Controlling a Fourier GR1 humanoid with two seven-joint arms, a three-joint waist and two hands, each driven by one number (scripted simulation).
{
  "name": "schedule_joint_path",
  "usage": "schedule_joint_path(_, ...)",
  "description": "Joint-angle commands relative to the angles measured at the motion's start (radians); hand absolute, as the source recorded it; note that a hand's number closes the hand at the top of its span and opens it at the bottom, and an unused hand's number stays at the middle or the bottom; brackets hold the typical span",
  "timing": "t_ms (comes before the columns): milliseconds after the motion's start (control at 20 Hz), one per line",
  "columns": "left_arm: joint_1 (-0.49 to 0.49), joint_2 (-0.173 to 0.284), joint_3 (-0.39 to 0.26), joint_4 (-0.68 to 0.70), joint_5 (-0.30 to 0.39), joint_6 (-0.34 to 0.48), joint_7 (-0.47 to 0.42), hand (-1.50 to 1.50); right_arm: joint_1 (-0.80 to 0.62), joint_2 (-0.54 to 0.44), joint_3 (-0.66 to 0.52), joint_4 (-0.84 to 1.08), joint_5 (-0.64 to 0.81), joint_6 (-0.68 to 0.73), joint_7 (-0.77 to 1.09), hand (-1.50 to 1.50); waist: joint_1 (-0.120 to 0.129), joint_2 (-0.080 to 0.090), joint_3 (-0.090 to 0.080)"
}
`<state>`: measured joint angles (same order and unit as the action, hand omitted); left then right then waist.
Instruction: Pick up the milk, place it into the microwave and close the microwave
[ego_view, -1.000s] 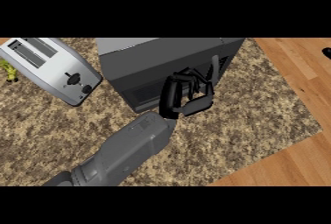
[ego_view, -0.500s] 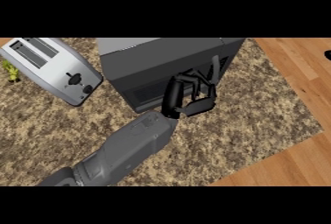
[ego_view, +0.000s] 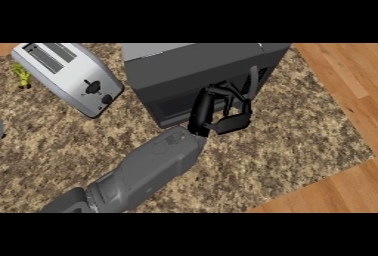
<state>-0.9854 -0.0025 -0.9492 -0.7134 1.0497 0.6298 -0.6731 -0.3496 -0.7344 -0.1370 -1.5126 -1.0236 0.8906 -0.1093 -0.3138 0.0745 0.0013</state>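
Pushing microwave (ego_view: 184, 75) door flush looks like job now; left hand (ego_view: 220, 111) at front, fingers curled, holding nothing visible. Press squarely near handle edge.

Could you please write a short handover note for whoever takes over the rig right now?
Left robot hand: fingers curled against the right end of the dark grey box-shaped microwave's front, nothing seen in them.
Right robot hand: not in view.
Milk: not visible anywhere on the speckled brown counter; probably already inside the microwave, though that cannot be confirmed.
Door: looks closed or nearly so from this steep angle.
Left to do: check that the door is fully shut, press it home if not, then draw the hand back.
The silver toaster stands left of the microwave, untouched.
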Motion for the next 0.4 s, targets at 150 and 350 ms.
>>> schedule_joint_path(150,0.046,0.002,0.08,0.154,0.08,0.048,0.018,-1.5,0.046,-0.036,-0.025,-0.012,-0.036,0.009,0.007,-1.5,0.035,0.0,-0.002)
schedule_joint_path(350,0.05,0.002,0.056,0.161,0.094,0.034,0.01,-1.5,0.067,-0.048,-0.02,-0.031,-0.047,0.006,0.019,-1.5,0.046,0.001,-0.003)
